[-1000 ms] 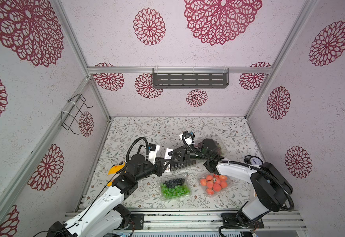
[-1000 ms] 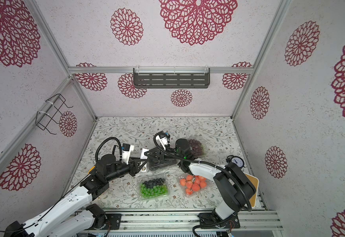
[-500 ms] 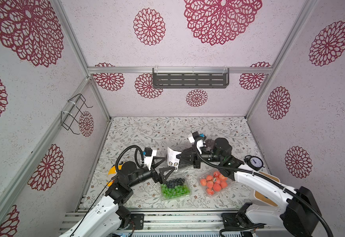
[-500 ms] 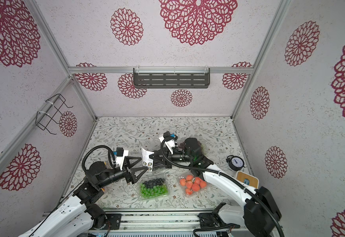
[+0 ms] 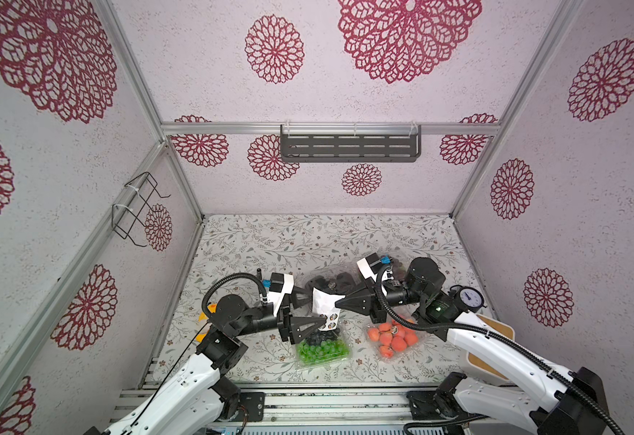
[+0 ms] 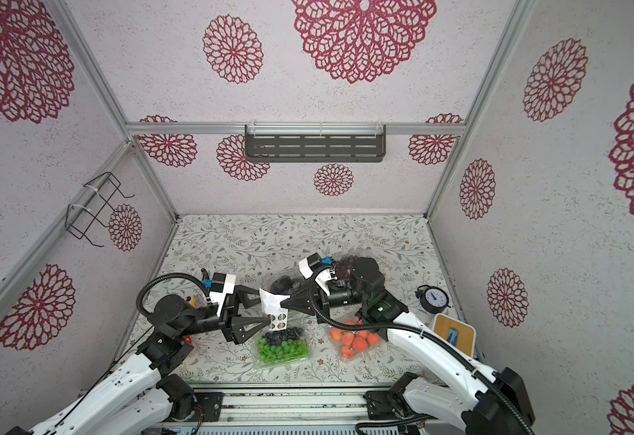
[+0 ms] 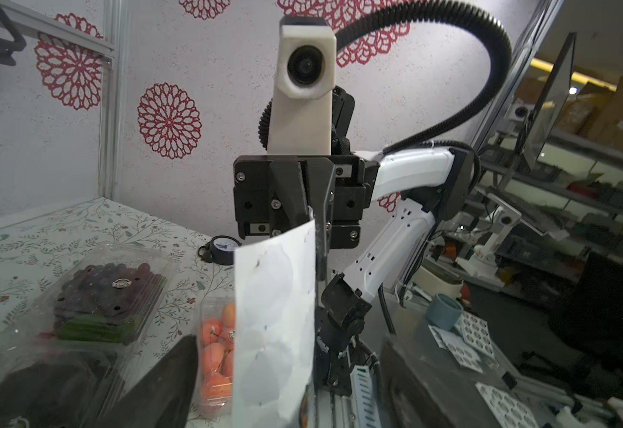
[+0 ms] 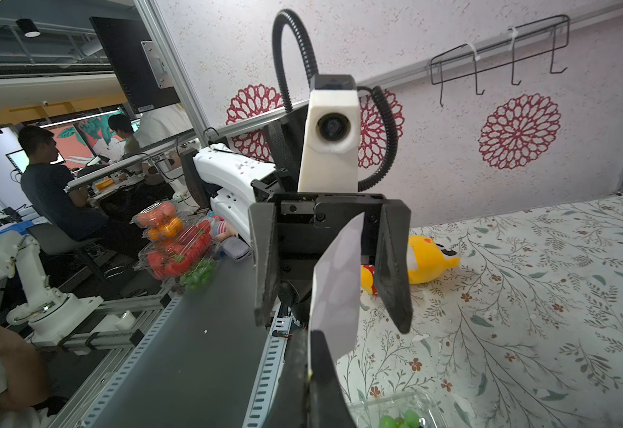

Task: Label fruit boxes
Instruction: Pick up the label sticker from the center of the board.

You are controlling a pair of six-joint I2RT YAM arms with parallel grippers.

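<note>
The right tool point(image 5: 340, 301) is pinched shut on the right edge of the white sticker sheet point(image 5: 325, 307), which hangs with its long axis down, while the nearer left tool point(image 5: 318, 309), jaws apart, straddles its lower stickers just above the green-and-blue fruit box point(image 5: 321, 348) on the worktop point(image 5: 270, 241).

The green fruit box point(image 5: 321, 348) and orange fruit box point(image 5: 392, 339) are clear, glossy plastic. The sticker sheet point(image 5: 325, 303) is white paper with a matt back. The left hand point(image 5: 319, 309) and right hand point(image 5: 342, 303) look like matt black plastic, on glossy white arm shells point(image 5: 496, 339). The desk point(image 5: 270, 244) has a smooth, matt floral covering. The walls point(image 5: 345, 94) are rough and grainy, the frame rails point(image 5: 232, 128) brushed metal, and the wire rack point(image 5: 134, 211) thin black metal.
</note>
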